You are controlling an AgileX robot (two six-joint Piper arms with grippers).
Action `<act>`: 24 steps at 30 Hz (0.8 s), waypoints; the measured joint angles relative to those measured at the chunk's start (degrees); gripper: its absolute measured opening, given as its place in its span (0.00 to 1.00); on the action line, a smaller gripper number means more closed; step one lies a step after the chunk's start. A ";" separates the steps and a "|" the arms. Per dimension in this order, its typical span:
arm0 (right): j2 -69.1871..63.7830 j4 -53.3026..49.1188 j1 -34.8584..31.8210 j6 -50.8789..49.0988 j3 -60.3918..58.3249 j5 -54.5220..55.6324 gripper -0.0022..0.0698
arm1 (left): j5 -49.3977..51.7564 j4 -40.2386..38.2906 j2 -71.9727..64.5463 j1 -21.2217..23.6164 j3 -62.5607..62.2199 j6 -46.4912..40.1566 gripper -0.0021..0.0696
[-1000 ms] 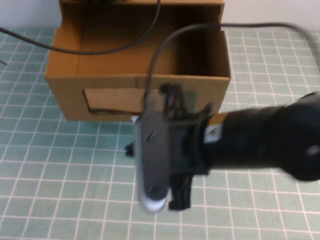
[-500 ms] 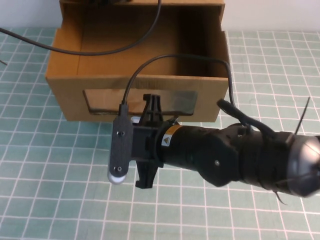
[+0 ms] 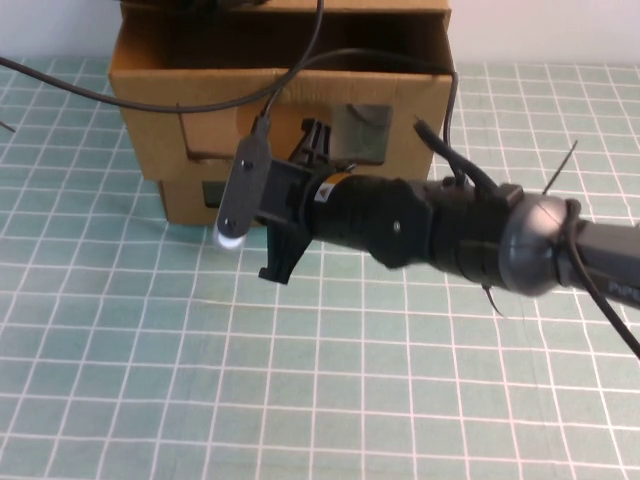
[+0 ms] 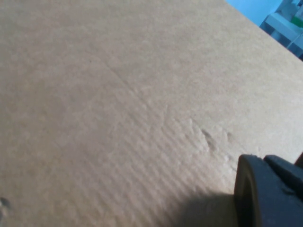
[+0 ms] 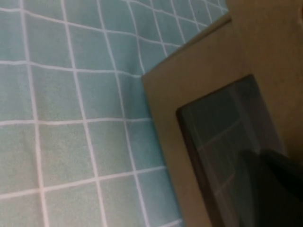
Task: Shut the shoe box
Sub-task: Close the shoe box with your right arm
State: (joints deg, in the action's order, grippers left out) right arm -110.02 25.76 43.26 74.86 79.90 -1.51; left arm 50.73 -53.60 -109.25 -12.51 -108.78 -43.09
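at the far side of the green grid mat (image 3: 120, 400), the shoe box (image 3: 410, 150), front flap partly raised, box (image 3: 150, 70) still open above it. right gripper (image 3: 290, 215) against that front, finger state unclear. left gripper (image 4: 270, 194) beside plain cardboard, cannot tell whether apart.

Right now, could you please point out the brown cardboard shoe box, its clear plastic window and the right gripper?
brown cardboard shoe box (image 3: 180, 200), high view, front panel.
clear plastic window (image 5: 227, 142), right wrist view, pane centre.
right gripper (image 3: 312, 135), high view, fingertips at the box front.

right tool (image 3: 300, 205) before shoe box (image 3: 400, 95), left tool (image 4: 270, 194) against cardboard
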 joint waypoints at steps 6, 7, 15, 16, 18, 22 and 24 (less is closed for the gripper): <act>-1.19 3.59 -1.24 0.00 3.62 -8.36 0.01 | 0.11 0.00 0.00 0.00 0.00 0.11 0.02; -0.83 3.65 -1.08 0.00 3.63 -9.55 0.01 | 0.18 0.00 0.00 0.00 0.00 0.11 0.02; 5.25 10.76 0.77 -0.08 1.62 -12.74 0.01 | 0.18 0.00 0.00 0.00 0.00 0.11 0.02; 5.77 13.47 0.98 -0.08 0.33 -11.71 0.01 | 0.18 0.00 0.00 0.00 0.00 0.11 0.02; 6.39 18.71 1.09 -0.08 -2.71 -8.58 0.01 | 0.18 0.00 0.00 0.00 0.00 0.11 0.02; 6.83 32.39 1.43 -0.08 -10.30 5.84 0.01 | 0.18 0.00 0.00 0.00 0.00 0.11 0.02; 7.09 41.65 1.42 -1.34 -12.23 15.86 0.01 | 0.18 0.00 0.00 0.00 0.00 0.11 0.02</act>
State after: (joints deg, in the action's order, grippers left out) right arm -102.93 67.41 44.68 73.52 67.66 14.35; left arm 50.91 -53.60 -109.25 -12.51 -108.78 -42.98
